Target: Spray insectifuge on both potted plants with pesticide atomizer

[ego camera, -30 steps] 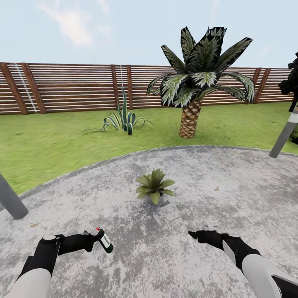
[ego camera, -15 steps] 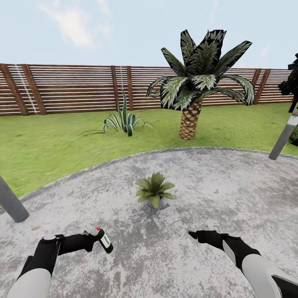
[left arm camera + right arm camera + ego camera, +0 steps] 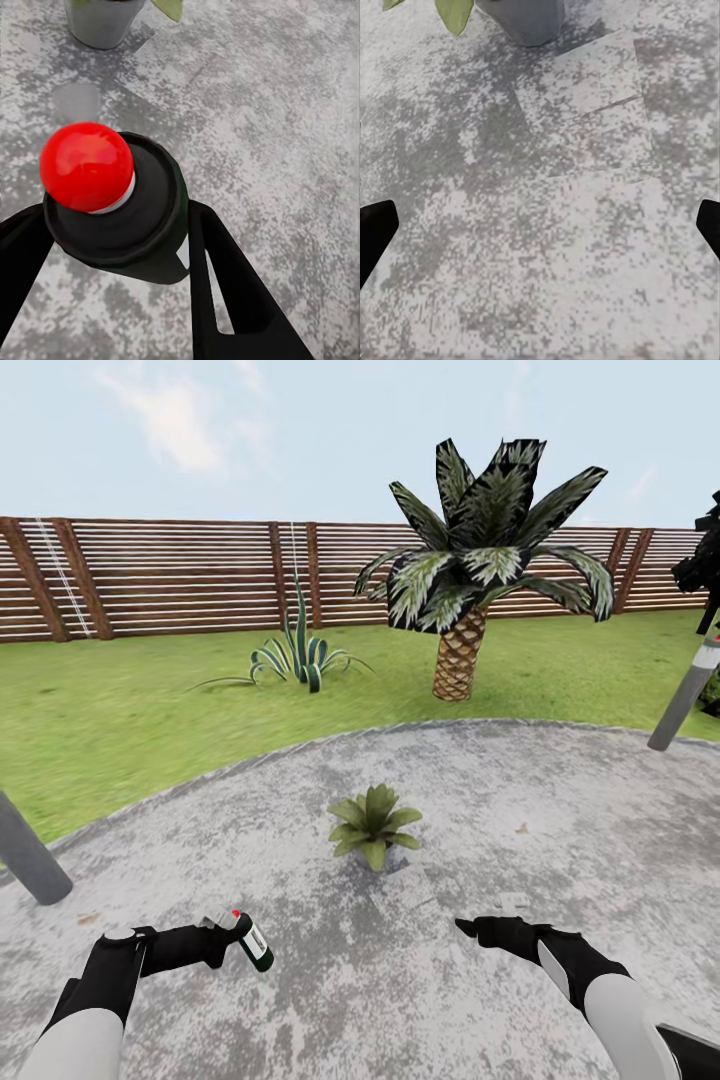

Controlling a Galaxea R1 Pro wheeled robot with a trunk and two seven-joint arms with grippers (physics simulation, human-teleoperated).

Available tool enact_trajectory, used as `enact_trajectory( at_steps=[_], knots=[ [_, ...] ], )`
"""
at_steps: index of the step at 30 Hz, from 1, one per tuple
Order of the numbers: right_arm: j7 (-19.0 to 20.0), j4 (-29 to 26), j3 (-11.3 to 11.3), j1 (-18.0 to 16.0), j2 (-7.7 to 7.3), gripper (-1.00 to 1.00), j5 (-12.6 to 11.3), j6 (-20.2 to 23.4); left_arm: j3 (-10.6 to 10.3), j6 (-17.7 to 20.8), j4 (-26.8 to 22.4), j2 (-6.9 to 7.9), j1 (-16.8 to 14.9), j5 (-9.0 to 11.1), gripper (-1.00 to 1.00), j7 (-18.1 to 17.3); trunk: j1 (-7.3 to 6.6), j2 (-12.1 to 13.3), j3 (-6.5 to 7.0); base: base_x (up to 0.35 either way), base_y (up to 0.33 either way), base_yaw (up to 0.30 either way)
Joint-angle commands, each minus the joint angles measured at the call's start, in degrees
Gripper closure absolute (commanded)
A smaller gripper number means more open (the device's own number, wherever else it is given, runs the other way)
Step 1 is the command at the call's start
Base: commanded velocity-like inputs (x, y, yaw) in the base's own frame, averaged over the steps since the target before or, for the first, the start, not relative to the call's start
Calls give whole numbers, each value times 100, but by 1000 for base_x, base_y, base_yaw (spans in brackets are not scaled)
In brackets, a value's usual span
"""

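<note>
The left gripper (image 3: 228,937) is clamped on the slim black cylindrical pesticide atomizer (image 3: 252,942), which has a white label patch and a red dot on top. In the head view the bottle is tilted, its red-tipped end uppermost and its base pointing down and away from the arm. In the left wrist view the atomizer (image 3: 112,202) sits between the two black fingers (image 3: 225,285), which press its sides.

The right gripper (image 3: 470,928) hangs over bare paving with nothing in it; in the right wrist view its fingertips (image 3: 375,225) stand wide apart at opposite edges.

The small potted plant (image 3: 373,824), a low green leaf rosette in a grey pot, stands on the round mottled grey paved patch (image 3: 560,830), ahead of and between both grippers, well apart from the atomizer. Its pot (image 3: 101,21) appears beyond the bottle in the left wrist view.
</note>
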Motion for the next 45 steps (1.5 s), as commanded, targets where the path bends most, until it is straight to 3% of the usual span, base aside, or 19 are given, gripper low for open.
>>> enact_trajectory(
  at_steps=[1, 45],
  knots=[
    [34, -11, -48, -2, 2, -100, 40, 38, 24, 53, -6, -5, -10, -24, 100, -31, -24, 39, 13, 0, 0, 0],
    [34, -11, -48, -2, 2, -100, 40, 38, 24, 53, -6, -5, -7, -23, 100, -31, -990, 1804, 1113, 0, 0, 0]
  ],
)
